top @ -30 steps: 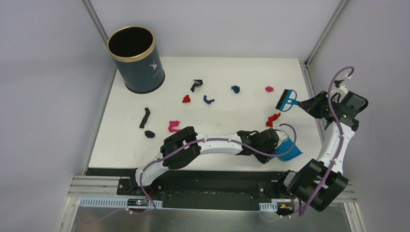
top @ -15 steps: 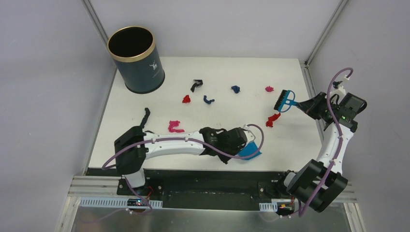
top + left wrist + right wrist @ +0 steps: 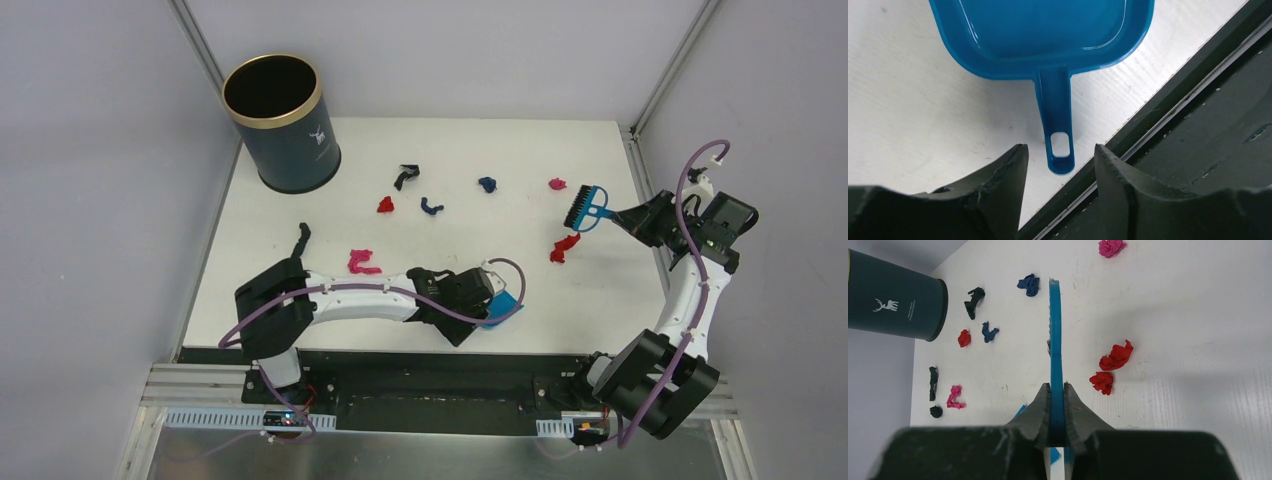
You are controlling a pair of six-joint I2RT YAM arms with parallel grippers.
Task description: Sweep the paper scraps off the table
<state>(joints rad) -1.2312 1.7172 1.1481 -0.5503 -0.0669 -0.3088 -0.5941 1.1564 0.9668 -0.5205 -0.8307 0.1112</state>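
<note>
your paper scraps (image 3: 564, 248) lie scattered across the middle and far part of the table (image 3: 300, 200). your right gripper (image 3: 1058, 390) pinches the brush (image 3: 1055, 330), near 2 red bits. your left gripper (image 3: 1059, 150) holds its jaws spread around the dustpan (image 3: 1048, 30) handle, seemingly not touching it, at the near edge.

Your right gripper (image 3: 1057, 390) is clamped on the thin blue plastic brush (image 3: 1055, 325), seen edge-on. Two red crumpled paper scraps (image 3: 1117, 356) lie just right of it on the white flat table (image 3: 1188, 315). Pink, blue and black bits lie left, towards the dark blue cylindrical bin (image 3: 895, 297).
</note>
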